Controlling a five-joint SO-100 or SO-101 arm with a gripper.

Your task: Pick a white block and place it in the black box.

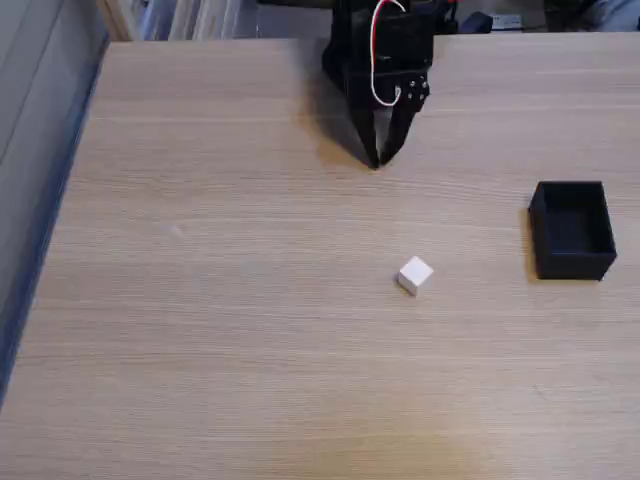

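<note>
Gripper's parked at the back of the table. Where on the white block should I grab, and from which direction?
Take the white block from above, fingers closing on two opposite side faces. It is a small cube resting flat on the table, turned slightly askew to the table edges, so rotate the gripper to match. It stands apart from the black box, leaving room on every side.

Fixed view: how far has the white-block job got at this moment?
Nothing looks done yet. The block sits on the table, apart from the box, which looks empty. Nothing is in hand: the gripper is near the table's far edge with its fingertips together, well away from the block. Left: reach the block, grasp it, carry it right and drop it in the box.
</note>
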